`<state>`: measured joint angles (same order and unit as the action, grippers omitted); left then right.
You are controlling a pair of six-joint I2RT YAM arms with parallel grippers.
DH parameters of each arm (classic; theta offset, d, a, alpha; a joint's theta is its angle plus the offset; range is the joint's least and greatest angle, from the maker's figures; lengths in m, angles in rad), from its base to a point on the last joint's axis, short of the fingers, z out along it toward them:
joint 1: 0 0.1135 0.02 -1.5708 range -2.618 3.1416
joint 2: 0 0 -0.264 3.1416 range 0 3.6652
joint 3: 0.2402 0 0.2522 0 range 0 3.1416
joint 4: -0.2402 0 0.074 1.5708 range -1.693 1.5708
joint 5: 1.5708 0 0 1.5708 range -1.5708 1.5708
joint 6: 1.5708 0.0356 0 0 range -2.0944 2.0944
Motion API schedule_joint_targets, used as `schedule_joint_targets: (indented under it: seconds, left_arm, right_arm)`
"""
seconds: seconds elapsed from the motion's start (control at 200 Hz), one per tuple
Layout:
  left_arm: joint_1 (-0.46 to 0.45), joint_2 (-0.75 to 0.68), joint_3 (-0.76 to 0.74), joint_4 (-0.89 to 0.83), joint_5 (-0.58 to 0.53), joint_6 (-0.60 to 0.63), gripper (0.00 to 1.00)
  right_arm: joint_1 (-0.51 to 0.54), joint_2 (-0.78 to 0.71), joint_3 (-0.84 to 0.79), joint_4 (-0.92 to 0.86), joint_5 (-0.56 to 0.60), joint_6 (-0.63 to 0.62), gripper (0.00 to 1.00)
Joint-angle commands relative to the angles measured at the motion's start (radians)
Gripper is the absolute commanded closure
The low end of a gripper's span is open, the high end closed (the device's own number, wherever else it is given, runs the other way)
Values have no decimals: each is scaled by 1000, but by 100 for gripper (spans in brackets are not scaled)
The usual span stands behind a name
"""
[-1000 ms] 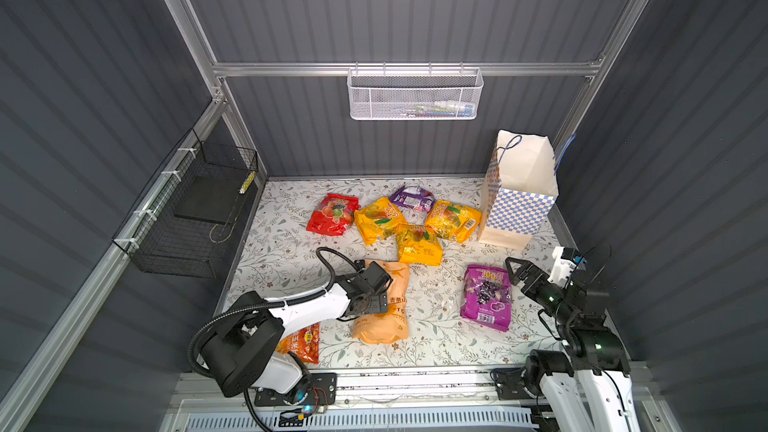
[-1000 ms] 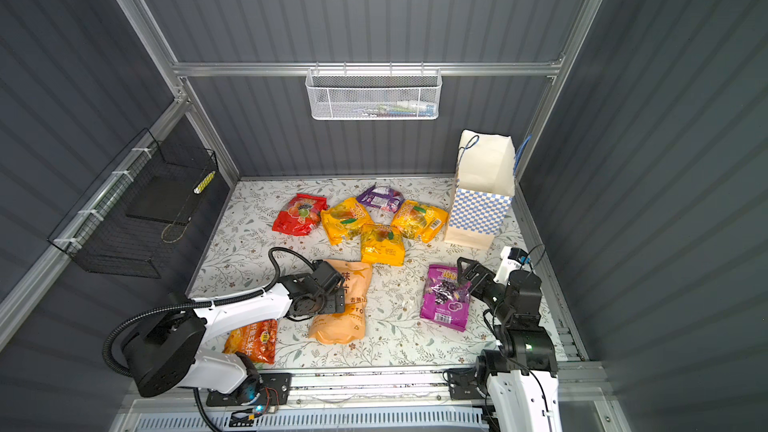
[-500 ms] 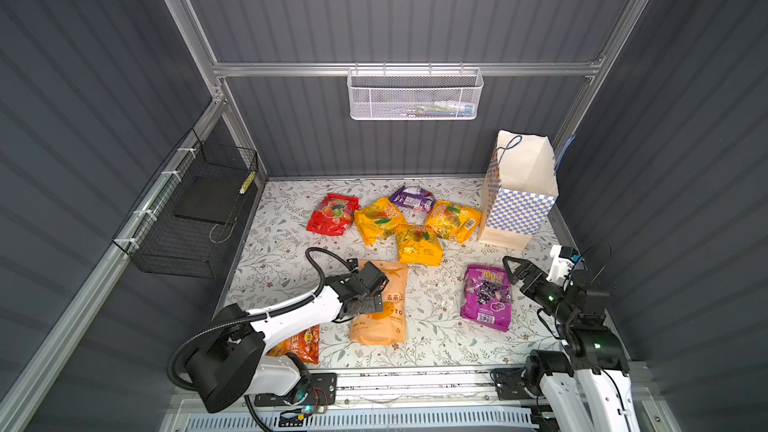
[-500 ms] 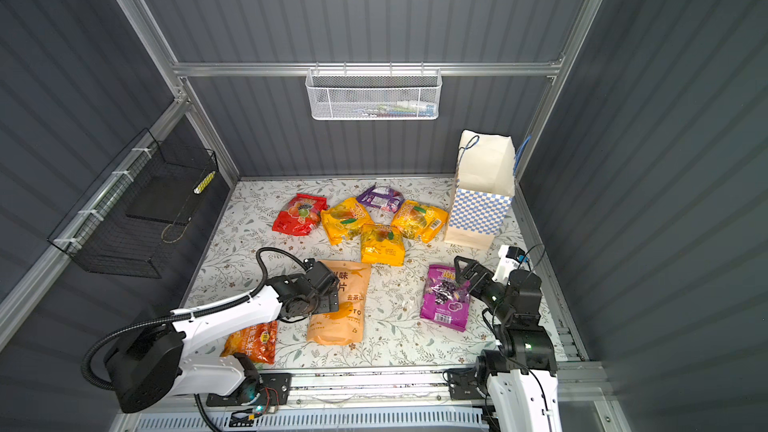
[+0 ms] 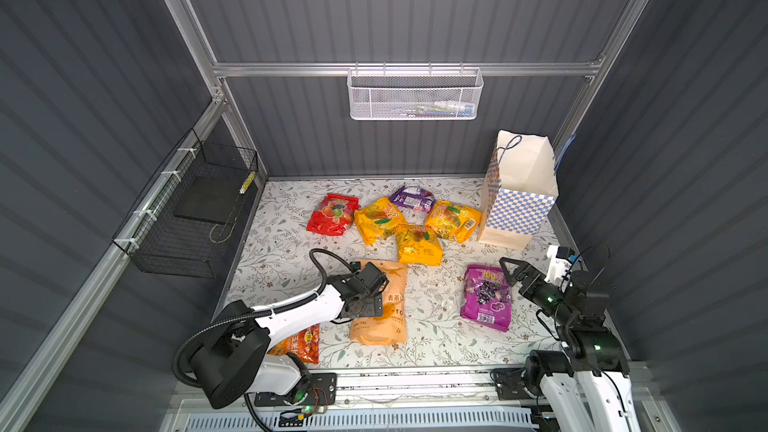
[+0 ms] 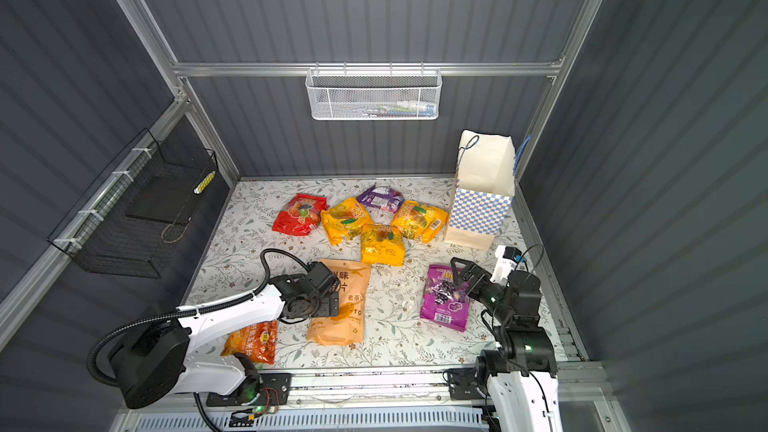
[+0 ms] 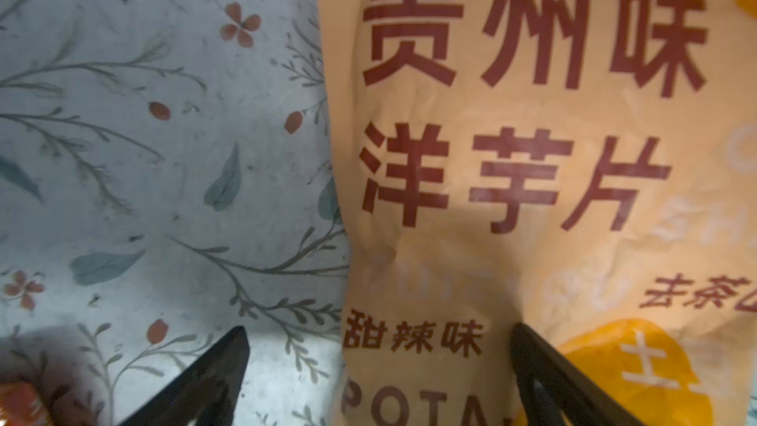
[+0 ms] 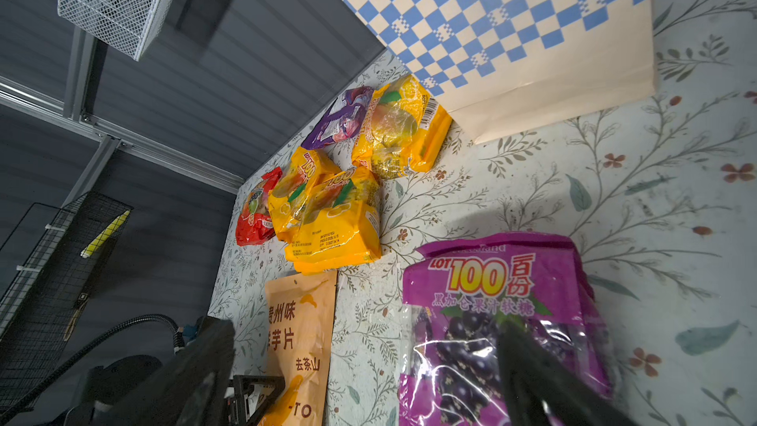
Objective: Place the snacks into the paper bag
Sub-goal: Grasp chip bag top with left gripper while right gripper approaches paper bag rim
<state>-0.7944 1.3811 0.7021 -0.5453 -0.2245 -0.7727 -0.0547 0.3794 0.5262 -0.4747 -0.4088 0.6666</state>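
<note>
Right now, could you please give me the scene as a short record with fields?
paper bag: upright, far right corner
snacks: eight packets, all lying on floral table, none seen in bag
left pincer: open, straddling edge of pale-orange potato chip pouch
right pincer: open, beside purple LOT 100 candy packet, not gripping
held: nothing

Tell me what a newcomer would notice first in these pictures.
The bright spill of glossy plastic snack packets on the floral tabletop, red, yellow-orange and purple, clustered toward the back. Next, the tall cream paper bag with a blue-and-white checkered band, standing upright at the back right. Nearer the front, the open left gripper hangs over a large pale-orange pouch with Chinese characters.
</note>
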Motion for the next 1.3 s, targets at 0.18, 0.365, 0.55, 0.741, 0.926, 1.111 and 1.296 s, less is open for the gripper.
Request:
schedule_joint_targets:
  seconds: [0.18, 0.365, 0.55, 0.741, 0.926, 1.111, 1.296]
  left_arm:
    - [138, 17, -75, 177, 256, 100, 0]
    - [138, 65, -115, 226, 319, 109, 2]
    - [134, 82, -139, 188, 268, 92, 13]
    - [66, 142, -108, 146, 199, 60, 22]
    - [48, 146, -102, 147, 160, 12, 34]
    - [47, 40, -118, 223, 238, -23, 56]
    - [47, -26, -107, 249, 262, -54, 89]
  right_arm:
    - [13, -17, 23, -26, -7, -21, 1]
    - [18, -17, 30, -23, -4, -12, 1]
    - [26, -26, 46, -30, -5, -1, 1]
    - [29, -26, 53, -24, -1, 7, 1]
    - [29, 16, 87, -45, 38, -24, 1]
    - [29, 64, 157, -65, 161, -69, 1]
    - [29, 222, 336, -70, 256, -121, 1]
